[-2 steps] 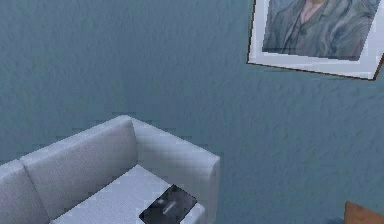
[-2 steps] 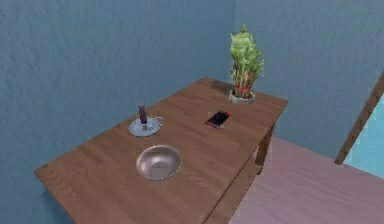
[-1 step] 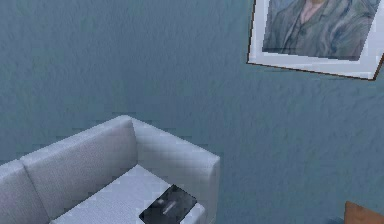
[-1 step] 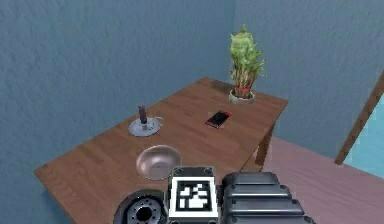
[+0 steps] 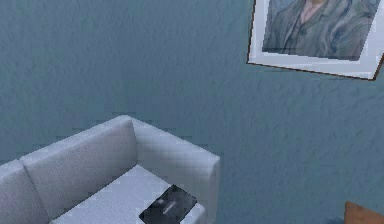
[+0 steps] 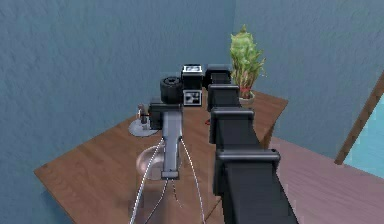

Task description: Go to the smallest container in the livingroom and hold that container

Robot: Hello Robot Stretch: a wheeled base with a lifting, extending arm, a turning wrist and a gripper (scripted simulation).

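In the arm side view my arm (image 6: 235, 130) reaches out over a brown wooden table (image 6: 90, 165). The gripper (image 6: 170, 190) hangs left of the two white marker squares (image 6: 190, 85), thin fingers (image 6: 148, 195) pointing down toward the tabletop. A pale, see-through rounded thing (image 6: 150, 163) stands on the table right at or behind the gripper, so I cannot tell whether the gripper holds anything. A small grey dish-like thing (image 6: 142, 127) with a dark bit on it sits a little farther out on the table.
A potted green plant (image 6: 245, 62) stands at the table's far end. Blue-grey walls close the room. The forward view has a white sofa (image 5: 110, 160) with a dark flat device (image 5: 167, 208) on its seat, a framed portrait (image 5: 318, 35), and a brown corner (image 5: 366, 213).
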